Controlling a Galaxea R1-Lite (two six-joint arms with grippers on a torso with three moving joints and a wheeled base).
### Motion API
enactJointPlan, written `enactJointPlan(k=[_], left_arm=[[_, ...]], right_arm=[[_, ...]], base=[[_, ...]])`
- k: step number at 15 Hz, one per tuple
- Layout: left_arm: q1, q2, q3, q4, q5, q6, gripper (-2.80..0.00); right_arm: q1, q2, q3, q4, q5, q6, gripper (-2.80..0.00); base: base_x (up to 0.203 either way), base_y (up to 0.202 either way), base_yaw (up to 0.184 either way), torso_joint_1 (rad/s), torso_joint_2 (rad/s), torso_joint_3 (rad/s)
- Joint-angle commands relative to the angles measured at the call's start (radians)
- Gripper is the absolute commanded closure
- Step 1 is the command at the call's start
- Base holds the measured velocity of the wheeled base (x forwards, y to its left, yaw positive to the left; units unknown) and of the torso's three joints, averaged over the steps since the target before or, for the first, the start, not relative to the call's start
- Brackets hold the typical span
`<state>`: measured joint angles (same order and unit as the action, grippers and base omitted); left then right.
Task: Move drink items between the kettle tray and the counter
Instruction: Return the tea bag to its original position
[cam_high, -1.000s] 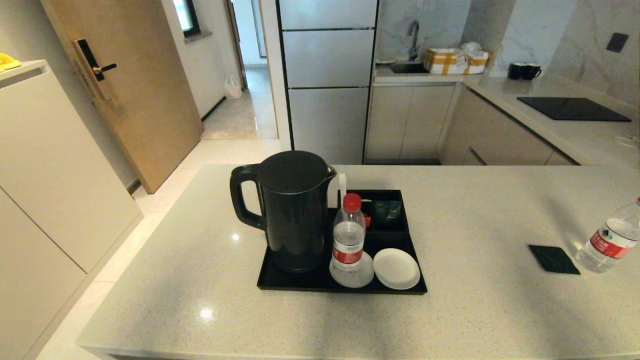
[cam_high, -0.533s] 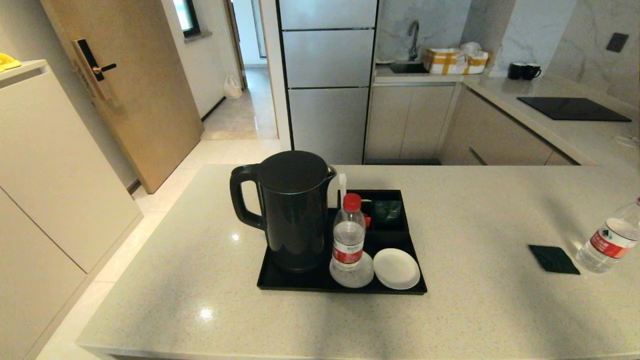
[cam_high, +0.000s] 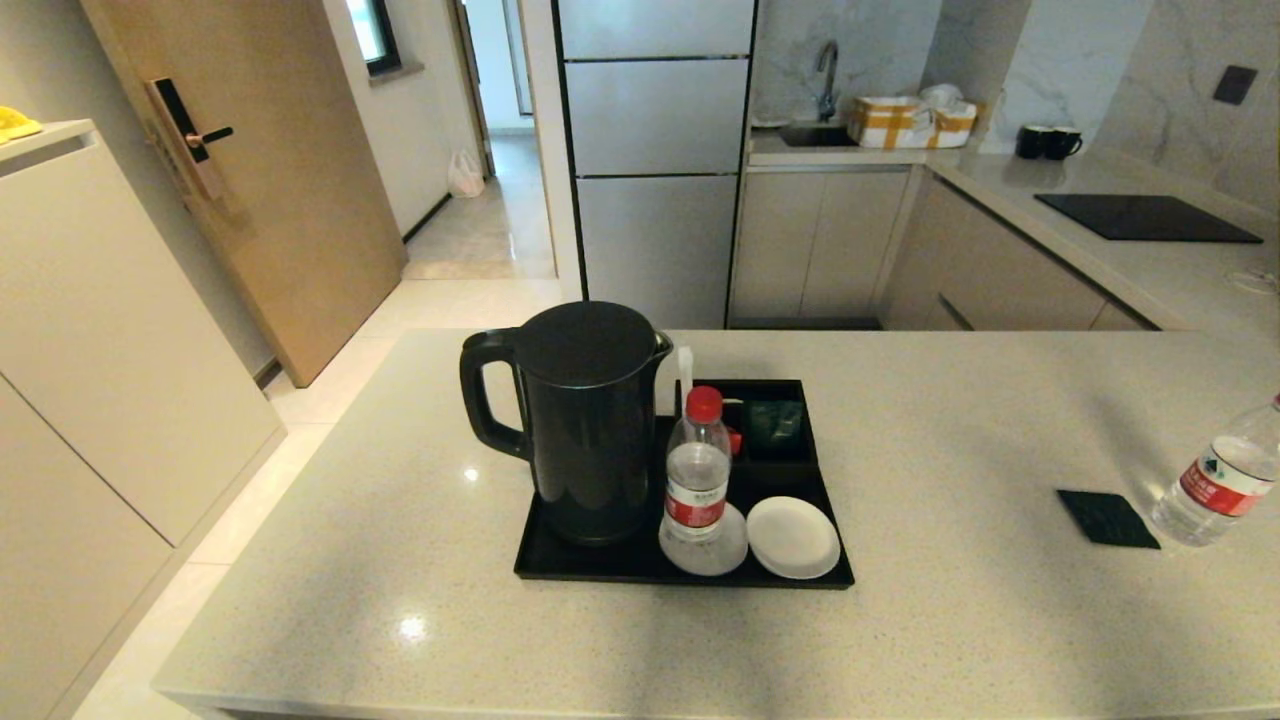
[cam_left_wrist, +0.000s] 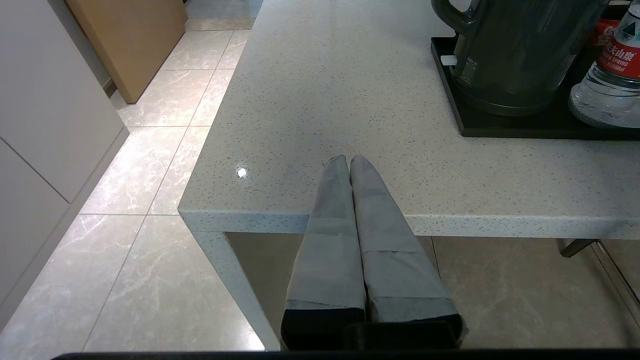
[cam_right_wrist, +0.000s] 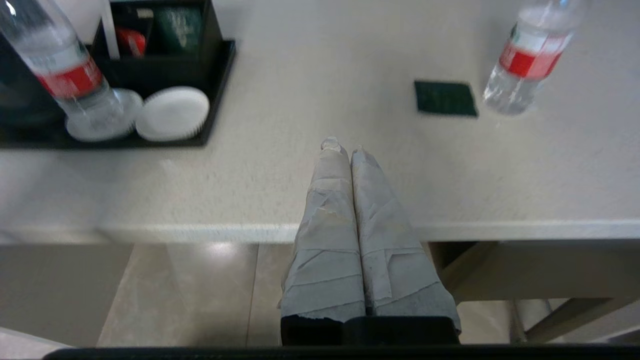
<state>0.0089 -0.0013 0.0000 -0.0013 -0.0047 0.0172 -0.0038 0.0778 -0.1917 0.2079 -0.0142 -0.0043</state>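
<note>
A small clear water bottle (cam_high: 697, 468) with a red cap stands upright on a white coaster (cam_high: 703, 545) in the black kettle tray (cam_high: 640, 570), just beside the tall black kettle (cam_high: 585, 420). A dark green sachet (cam_high: 775, 421) sits in a tray compartment. On the pale surface (cam_high: 950, 620), well apart to the right, lie another green sachet (cam_high: 1107, 518) and second bottle (cam_high: 1222, 480). Both end effectors, left (cam_left_wrist: 349, 160) and right (cam_right_wrist: 345, 148), hover at the near edge, fingers pressed together, holding nothing.
</note>
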Motion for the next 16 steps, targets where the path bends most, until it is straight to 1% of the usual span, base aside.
enactJointPlan(k=[1,3,7,9,13,16], left_arm=[[0.001,0.001,0.002,0.000,0.000,0.000,0.00],[0.002,0.001,0.002,0.000,0.000,0.000,0.00],[0.000,0.001,0.002,0.000,0.000,0.000,0.00],[0.000,0.001,0.002,0.000,0.000,0.000,0.00],[0.000,0.001,0.002,0.000,0.000,0.000,0.00],[0.000,0.001,0.002,0.000,0.000,0.000,0.00]], right_arm=[[-0.010,0.156,-0.095,0.020,-0.013,0.001,0.00],[-0.030,0.360,-0.160,0.049,-0.072,0.012,0.00],[-0.049,0.832,-0.276,-0.025,-0.171,0.135,0.00],[-0.054,1.007,-0.324,-0.076,-0.211,0.185,0.00],[-0.089,1.283,-0.345,-0.232,-0.237,0.270,0.00],[-0.126,1.466,-0.324,-0.427,-0.238,0.301,0.00]], base=[[0.000,0.000,0.000,0.000,0.00,0.000],[0.000,0.000,0.000,0.000,0.00,0.000],[0.000,0.000,0.000,0.000,0.00,0.000],[0.000,0.000,0.000,0.000,0.00,0.000],[0.000,0.000,0.000,0.000,0.00,0.000],[0.000,0.000,0.000,0.000,0.00,0.000]])
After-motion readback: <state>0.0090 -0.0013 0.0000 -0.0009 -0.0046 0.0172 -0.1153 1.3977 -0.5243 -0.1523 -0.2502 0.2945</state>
